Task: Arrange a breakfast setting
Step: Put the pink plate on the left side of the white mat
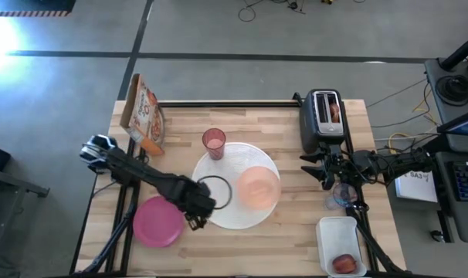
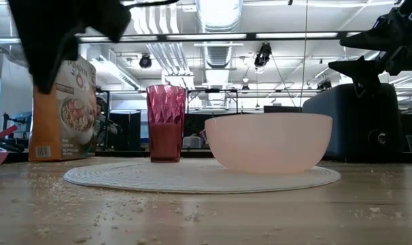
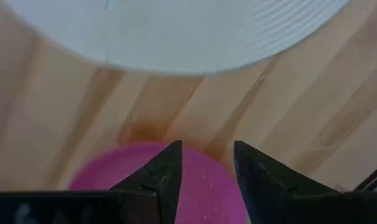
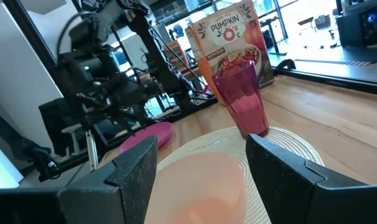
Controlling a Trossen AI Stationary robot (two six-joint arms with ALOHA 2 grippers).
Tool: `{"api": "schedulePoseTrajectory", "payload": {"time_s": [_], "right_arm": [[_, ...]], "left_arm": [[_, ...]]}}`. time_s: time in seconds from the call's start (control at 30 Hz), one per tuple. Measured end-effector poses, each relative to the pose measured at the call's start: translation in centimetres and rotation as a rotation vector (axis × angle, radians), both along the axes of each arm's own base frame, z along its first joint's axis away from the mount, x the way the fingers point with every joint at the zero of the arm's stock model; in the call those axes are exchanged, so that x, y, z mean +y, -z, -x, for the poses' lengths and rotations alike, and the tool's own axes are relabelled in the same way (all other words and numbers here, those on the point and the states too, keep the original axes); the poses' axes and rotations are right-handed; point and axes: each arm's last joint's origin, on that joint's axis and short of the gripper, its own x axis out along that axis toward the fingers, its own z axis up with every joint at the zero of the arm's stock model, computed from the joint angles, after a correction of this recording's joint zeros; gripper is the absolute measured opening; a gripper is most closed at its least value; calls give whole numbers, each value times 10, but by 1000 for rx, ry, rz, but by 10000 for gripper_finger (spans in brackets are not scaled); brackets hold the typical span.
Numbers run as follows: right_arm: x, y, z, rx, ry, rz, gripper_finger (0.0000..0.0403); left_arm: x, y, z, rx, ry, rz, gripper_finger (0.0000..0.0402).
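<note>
The setting is partly built: the white plate sits mid-tabletop carrying the peach bowl at its 3 o'clock side and the pink tumbler at 12 o'clock. The magenta bowl lies off the plate at 8 o'clock, below the left claw, whose fingers stand slightly parted, empty. The right claw waits partly open by the toaster. Only the high view shows the red fruit in the white tub; the left wrist view alone shows the finger gap.
</note>
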Motion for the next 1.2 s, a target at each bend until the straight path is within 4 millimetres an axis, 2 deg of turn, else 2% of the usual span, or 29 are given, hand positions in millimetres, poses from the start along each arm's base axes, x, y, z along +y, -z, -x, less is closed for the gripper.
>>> {"api": "schedulePoseTrajectory", "payload": {"time_s": [0.13, 0.27, 0.47, 0.93, 1.2], "right_arm": [[0, 0, 0, 0, 0, 0, 233], [0, 0, 0, 0, 0, 0, 233], [0, 0, 0, 0, 0, 0, 233], [0, 0, 0, 0, 0, 0, 233], [0, 0, 0, 0, 0, 0, 233]], "left_arm": [[3, 17, 21, -19, -149, 74, 133], [2, 41, 37, -18, -266, 159, 156], [-5, 56, 46, -39, -332, 200, 191], [-13, 89, 37, 45, -303, 88, 192], [-20, 86, 31, 53, -218, 68, 137]]}}
